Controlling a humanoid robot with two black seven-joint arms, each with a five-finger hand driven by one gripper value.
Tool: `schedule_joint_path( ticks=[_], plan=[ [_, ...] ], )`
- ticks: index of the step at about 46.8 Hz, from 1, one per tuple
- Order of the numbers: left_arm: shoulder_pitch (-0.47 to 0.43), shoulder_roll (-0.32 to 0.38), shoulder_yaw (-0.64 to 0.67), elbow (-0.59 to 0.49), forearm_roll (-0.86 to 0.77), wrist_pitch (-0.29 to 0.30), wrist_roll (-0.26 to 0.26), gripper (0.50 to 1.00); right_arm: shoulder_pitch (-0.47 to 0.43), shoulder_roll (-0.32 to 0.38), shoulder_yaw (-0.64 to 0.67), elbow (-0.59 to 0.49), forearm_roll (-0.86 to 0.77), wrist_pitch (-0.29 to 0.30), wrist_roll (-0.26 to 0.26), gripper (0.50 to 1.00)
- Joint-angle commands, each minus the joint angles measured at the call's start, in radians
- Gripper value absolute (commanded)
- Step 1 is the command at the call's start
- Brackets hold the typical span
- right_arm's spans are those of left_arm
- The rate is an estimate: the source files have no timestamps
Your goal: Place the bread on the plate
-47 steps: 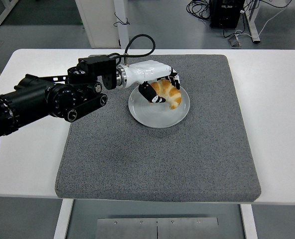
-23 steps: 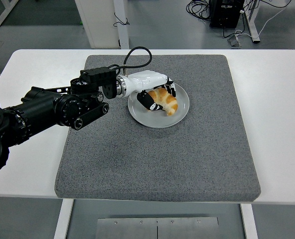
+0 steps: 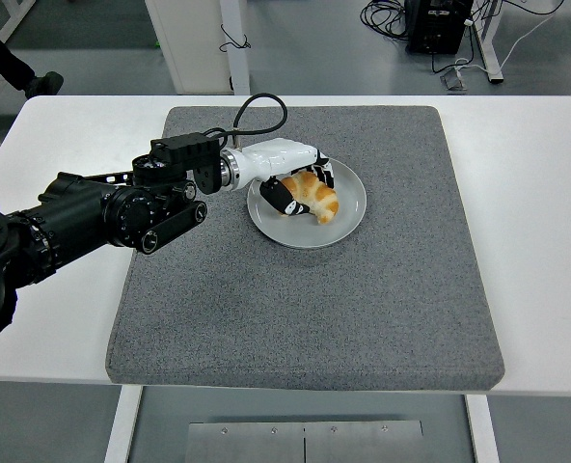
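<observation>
The croissant [image 3: 313, 197] lies on the round grey plate [image 3: 348, 217], which sits on the far half of the grey felt mat [image 3: 305, 299] covering the middle of the white counter [image 3: 536, 193]. The left hand [image 3: 293, 183], white-shelled with black finger segments, reaches in from the left and is curled around the croissant's left end, its thumb at the near-left side and its other fingers around the far side; from this high angle it is hard to say whether they are pressing the pastry or only resting against it, though it reads as grasped. The right hand is not in view. A croissant should be very light, soft and flaky, with a crisp crust that dents and sheds crumbs under a firm squeeze, so it wants a gentle, wide hold across its thick middle rather than at the thin tapered tips, which could snap off. Its glazed surface is probably slightly greasy but not truly slippery. With the bread apparently down on the plate, the task looks nearly finished, lacking only a release. No brand, label or readable writing shows anywhere on the plate, mat, arm or counter.
</observation>
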Motion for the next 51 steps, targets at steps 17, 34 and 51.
schedule_joint_path(
  ticks=[17,34,51],
  plan=[
    [0.004,0.0,-0.001,0.001,0.0,0.0,0.002,0.5,0.0,0.0,0.0,0.0,0.0,0.0,0.0,1.0],
    [-0.006,0.0,-0.001,-0.013,-0.058,-0.011,0.001,0.959,0.0,0.0,0.0,0.0,0.0,0.0,0.0,1.0],
    [-0.01,0.017,-0.009,-0.021,-0.064,-0.012,-0.018,0.98,0.0,0.0,0.0,0.0,0.0,0.0,0.0,1.0]
  ],
)
